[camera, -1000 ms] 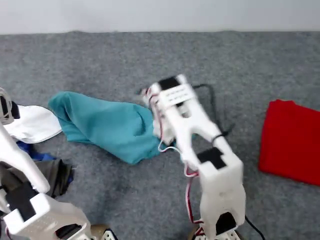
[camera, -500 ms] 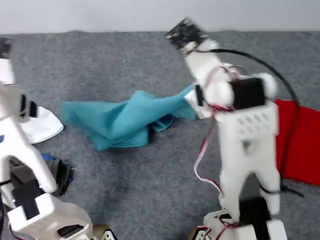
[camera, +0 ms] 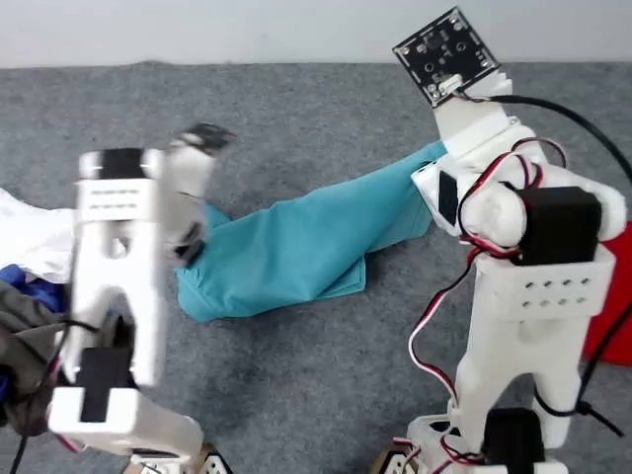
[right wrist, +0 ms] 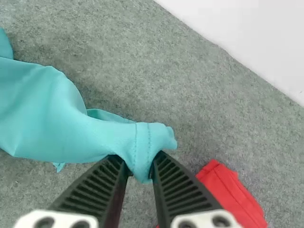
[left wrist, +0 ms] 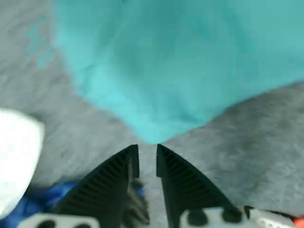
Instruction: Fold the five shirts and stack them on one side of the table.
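Note:
A teal shirt (camera: pixel 306 247) lies stretched across the middle of the grey table (camera: pixel 296 395). Its right end is lifted, and my right gripper (right wrist: pixel 138 173) is shut on a bunched fold of that end; from above, the right gripper (camera: pixel 434 183) is at the shirt's raised corner. The left arm (camera: pixel 128 227) stands over the shirt's left end. In the left wrist view my left gripper (left wrist: pixel 147 149) pinches the teal shirt's (left wrist: pixel 180 61) edge, with its fingers a narrow gap apart.
A folded red shirt (camera: pixel 620 296) lies at the table's right edge, near the right arm's base. A white shirt (camera: pixel 20 232) and a heap of dark and blue shirts (camera: pixel 25 365) sit at the left edge. The wall runs along the back.
My right arm has lifted the teal shirt's end and pulled it to the right, stretching the cloth. The left arm has swung in from the left edge to the shirt's left end.

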